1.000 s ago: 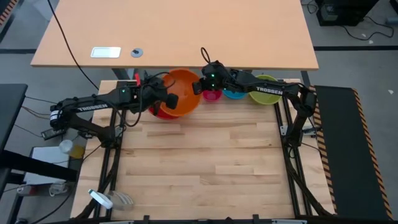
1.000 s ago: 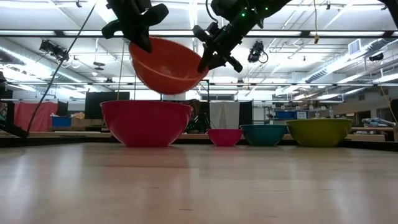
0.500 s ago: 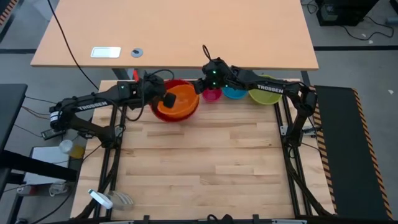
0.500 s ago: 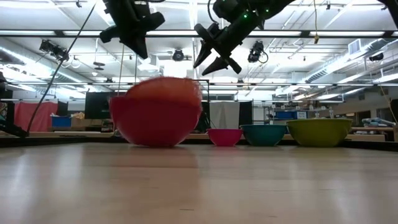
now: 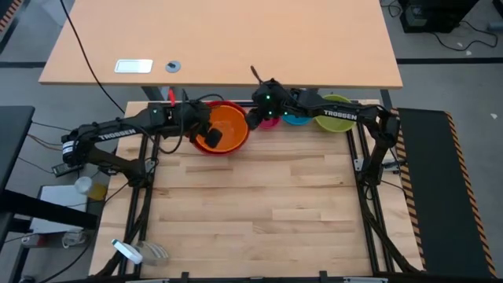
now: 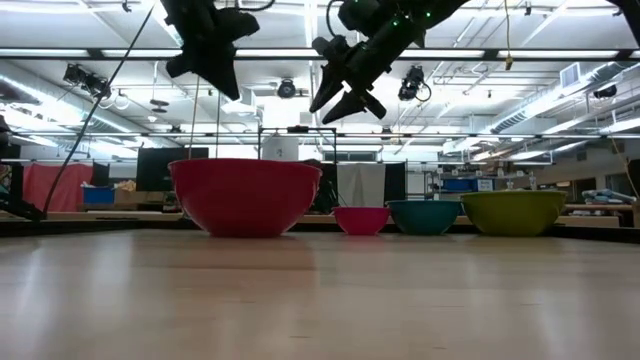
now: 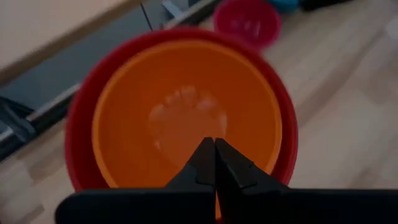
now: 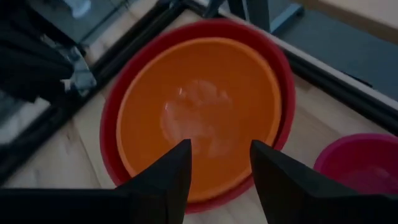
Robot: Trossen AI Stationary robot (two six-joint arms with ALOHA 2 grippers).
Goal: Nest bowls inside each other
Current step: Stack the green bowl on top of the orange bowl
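Observation:
The orange bowl (image 5: 225,128) sits nested in the red bowl (image 6: 245,195), which stands on the table at the far left. To its right stands a row of the pink bowl (image 6: 361,220), the blue bowl (image 6: 424,216) and the yellow-green bowl (image 6: 513,212). My left gripper (image 7: 214,149) hangs shut above the orange bowl's near-left part, clear of it. Above the nested pair's right rim hangs my right gripper (image 8: 221,163), open and empty.
A tan desk (image 5: 220,39) lies beyond the table's far edge. The near and middle parts of the wooden table (image 5: 259,204) hold nothing but a clear object with a white handle at the near-left corner. The bowl row fills the far edge under the right arm (image 5: 338,114).
The orange bowl, held tilted in the air between both grippers a second ago, has dropped into the red bowl and settled level inside it. My right gripper has opened and let go of its rim. Both grippers stay above, each a little turned.

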